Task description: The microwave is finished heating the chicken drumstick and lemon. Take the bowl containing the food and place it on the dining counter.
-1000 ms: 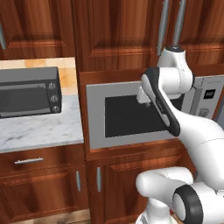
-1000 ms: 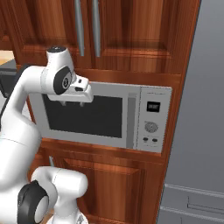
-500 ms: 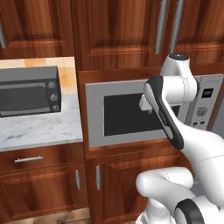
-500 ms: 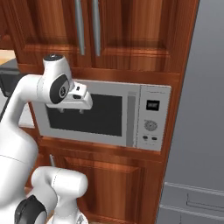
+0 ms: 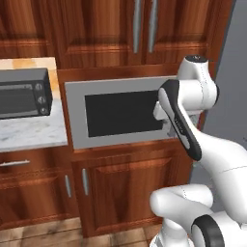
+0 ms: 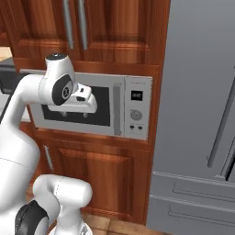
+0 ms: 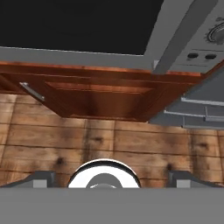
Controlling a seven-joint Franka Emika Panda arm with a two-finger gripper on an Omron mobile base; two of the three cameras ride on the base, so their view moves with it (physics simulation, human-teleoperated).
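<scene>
Hiding part of the microwave (image 5: 116, 113)'s shut door: white arm (image 5: 179, 116).

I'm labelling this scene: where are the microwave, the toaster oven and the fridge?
microwave (image 5: 123, 113): left base view, dark door window.
toaster oven (image 5: 19, 99): left base view, glass front.
fridge (image 6: 197, 101): right base view, grey door panel.

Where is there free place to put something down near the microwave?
The marble counter left of the microwave has a bare strip in front of the toaster oven, bordered by the microwave's cabinet side. Its back is crowded by that oven. Before the microwave door, the open gripper takes the room.
</scene>
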